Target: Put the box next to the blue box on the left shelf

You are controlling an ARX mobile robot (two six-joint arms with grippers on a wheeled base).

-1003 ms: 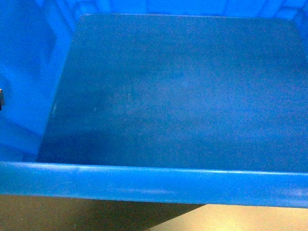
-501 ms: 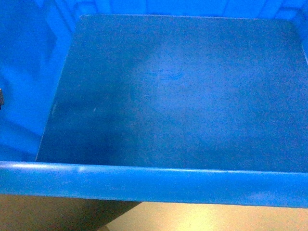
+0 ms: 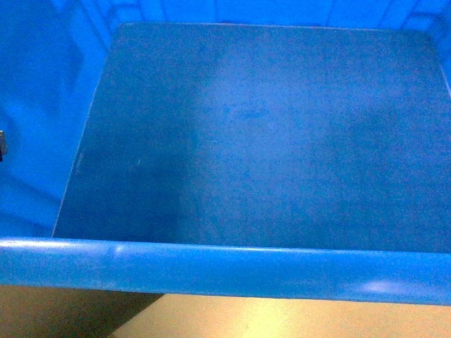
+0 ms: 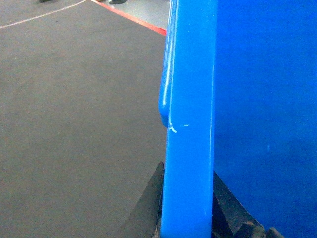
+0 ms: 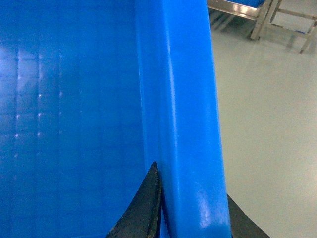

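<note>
The box (image 3: 225, 271) is a large blue plastic crate, empty inside, and it fills the head view from its near rim to its far wall. My left gripper (image 4: 188, 198) is shut on the box's left rim (image 4: 190, 99), with one dark finger (image 4: 148, 208) outside the wall and the other inside. My right gripper (image 5: 190, 203) is shut on the box's right rim (image 5: 183, 99), one finger (image 5: 146, 203) inside and the other outside. The left shelf and the blue box on it are out of view.
Below the box, dark floor matting (image 3: 63, 313) meets a pale floor (image 3: 282, 320). The left wrist view shows dark matting (image 4: 74, 124) with a red line (image 4: 133, 19) at its far edge. Metal frame legs (image 5: 265, 17) stand on the pale floor at the right wrist view's top.
Under the box's near rim, the edge between dark matting and pale floor has slid left, so more pale floor shows. Both grippers keep their hold on the box.
</note>
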